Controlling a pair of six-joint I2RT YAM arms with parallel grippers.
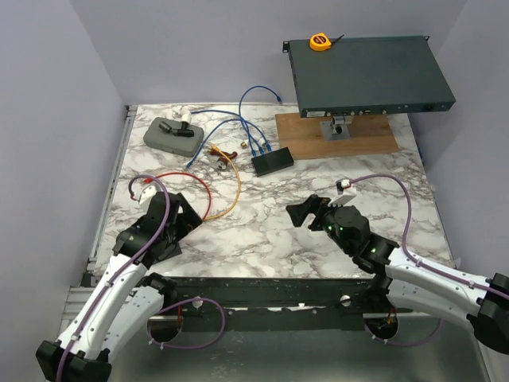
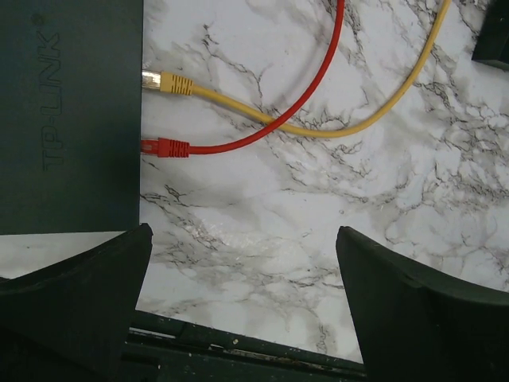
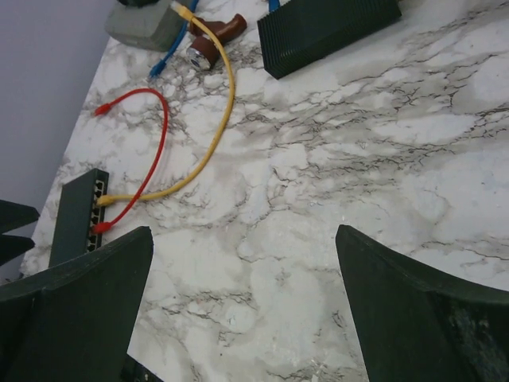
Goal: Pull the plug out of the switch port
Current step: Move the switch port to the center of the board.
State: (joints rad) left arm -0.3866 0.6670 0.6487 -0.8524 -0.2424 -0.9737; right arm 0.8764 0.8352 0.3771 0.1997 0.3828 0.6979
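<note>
Nothing pulled yet, by the look of it; at the left of the left wrist frame the red plug (image 2: 165,147) and yellow plug (image 2: 175,83) sit in the switch (image 2: 71,119); the left gripper (image 2: 242,235) hangs just below them, wide apart and empty; the right gripper (image 3: 242,235) gapes too.

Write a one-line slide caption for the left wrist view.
Left wrist view: yellow plug and red plug at the switch edge, cables crossing on the table, jaws open below.
</note>
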